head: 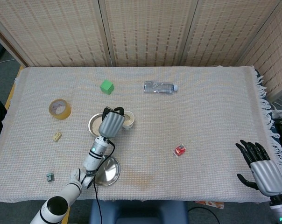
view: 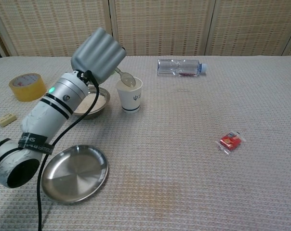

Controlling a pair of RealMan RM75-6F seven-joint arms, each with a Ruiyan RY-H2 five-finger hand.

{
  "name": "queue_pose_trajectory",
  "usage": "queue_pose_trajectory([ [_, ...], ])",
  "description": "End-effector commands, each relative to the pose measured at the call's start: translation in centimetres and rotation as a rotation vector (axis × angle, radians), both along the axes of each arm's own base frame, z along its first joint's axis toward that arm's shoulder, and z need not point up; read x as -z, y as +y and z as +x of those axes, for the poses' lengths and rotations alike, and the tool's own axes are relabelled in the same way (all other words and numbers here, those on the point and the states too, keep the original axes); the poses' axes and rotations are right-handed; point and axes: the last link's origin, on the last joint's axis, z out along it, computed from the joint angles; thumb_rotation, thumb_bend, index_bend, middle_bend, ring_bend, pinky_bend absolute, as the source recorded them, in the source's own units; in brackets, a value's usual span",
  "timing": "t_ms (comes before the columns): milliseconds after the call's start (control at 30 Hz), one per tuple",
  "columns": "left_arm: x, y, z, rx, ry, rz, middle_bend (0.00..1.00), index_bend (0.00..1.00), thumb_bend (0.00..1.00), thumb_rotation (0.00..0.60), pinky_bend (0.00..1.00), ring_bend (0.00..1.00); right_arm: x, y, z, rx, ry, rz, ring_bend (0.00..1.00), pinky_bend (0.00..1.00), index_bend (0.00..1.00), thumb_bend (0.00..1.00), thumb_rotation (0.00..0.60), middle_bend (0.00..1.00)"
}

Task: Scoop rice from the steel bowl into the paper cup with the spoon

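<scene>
My left hand (view: 98,53) (head: 111,124) holds a metal spoon (view: 125,78) whose bowl hovers just over the rim of the white paper cup (view: 130,95) (head: 128,120). Left of the cup sits the steel bowl (view: 93,102) (head: 95,124) with rice in it, partly hidden by my forearm. My right hand (head: 261,167) rests open at the table's near right edge, far from the cup, and shows only in the head view.
An empty steel plate (view: 75,173) lies near the front under my left arm. A tape roll (view: 26,86), a green cube (head: 107,87), a water bottle (view: 180,67), a red packet (view: 231,141) and small blocks (head: 57,136) are scattered around.
</scene>
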Motion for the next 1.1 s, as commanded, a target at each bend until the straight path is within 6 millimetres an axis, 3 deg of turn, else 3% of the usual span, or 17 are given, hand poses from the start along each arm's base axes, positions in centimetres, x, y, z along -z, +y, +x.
queue_pose_trajectory([
  [33, 0.1, -0.2, 0.0, 0.014, 0.012, 0.000, 1.00, 0.91, 0.45, 0.600, 1.00, 1.00, 0.0, 0.0, 0.0, -0.003, 0.000, 0.002, 0.00, 0.00, 0.00, 0.15, 0.600, 0.00],
  [900, -0.1, 0.2, -0.9, 0.045, 0.052, -0.039, 1.00, 0.89, 0.45, 0.600, 1.00, 1.00, 0.1, 0.3, 0.2, -0.012, -0.001, 0.008, 0.00, 0.00, 0.00, 0.15, 0.600, 0.00],
  [1100, 0.0, 0.5, -1.2, 0.101, 0.212, -0.031, 1.00, 0.90, 0.46, 0.600, 1.00, 1.00, 0.0, 0.4, 0.2, -0.017, -0.001, 0.005, 0.00, 0.00, 0.00, 0.15, 0.600, 0.00],
])
